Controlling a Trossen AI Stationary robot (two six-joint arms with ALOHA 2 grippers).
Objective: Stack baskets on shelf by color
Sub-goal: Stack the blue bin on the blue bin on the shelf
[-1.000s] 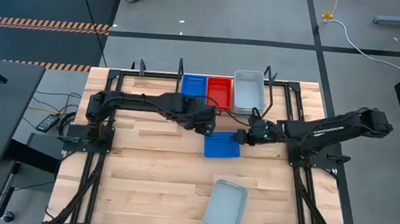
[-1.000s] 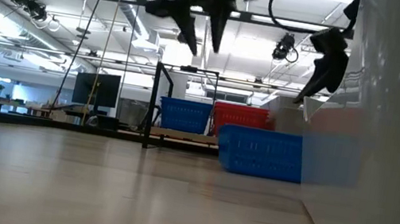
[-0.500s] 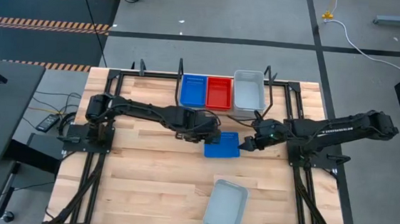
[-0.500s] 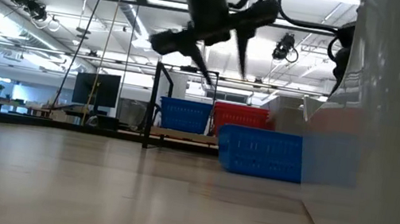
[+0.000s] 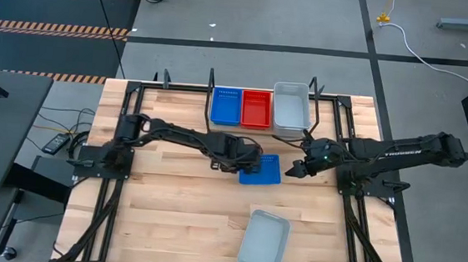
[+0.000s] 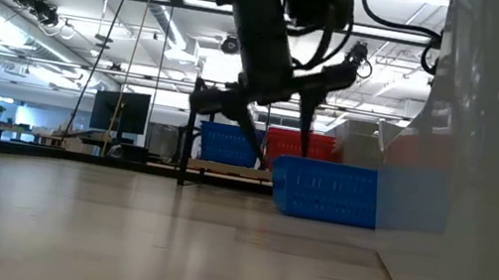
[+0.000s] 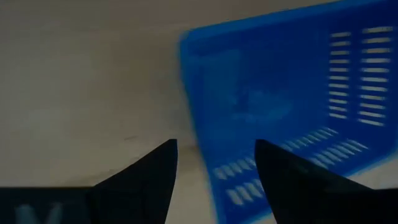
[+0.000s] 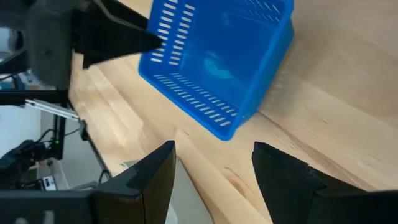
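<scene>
L gripper (image 5: 248,160) sits low over the table at the left rim of a loose blue basket (image 5: 261,170) lying mid-table, w/ the wrist view showing its two dark fingers (image 7: 146,180) spread wide and the basket's near wall lined up w/ the gap between them. Looks like a rim grab is being set up: one finger inside the wall, one outside. Not pinching anything yet, as far as the views show.

R gripper (image 5: 296,168) hangs just beside the same basket's right side, also empty, fingers (image 8: 147,177) apart per its wrist cam, which looks past them at the basket's slotted wall and the L arm beyond. Prob waiting clear so the L arm has room, or ready to steady the basket if it slides.

Where the task stuff is: on the shelf (image 5: 173,87) at the table's far edge, three stacks side by side by color: blue stack (image 5: 226,105), red stack (image 5: 256,108), pale grey-white stack (image 5: 290,106). Can't count layers from above. A loose grey-white basket (image 5: 263,241) lies tilted near the table's front edge, well apart from both arms.

Judgement: sorting is mostly done; this blue one and the grey-white one remain. Next move needs the L fingers to straddle the thin wall cleanly; a light mesh basket may skid or tip if nudged sideways.
</scene>
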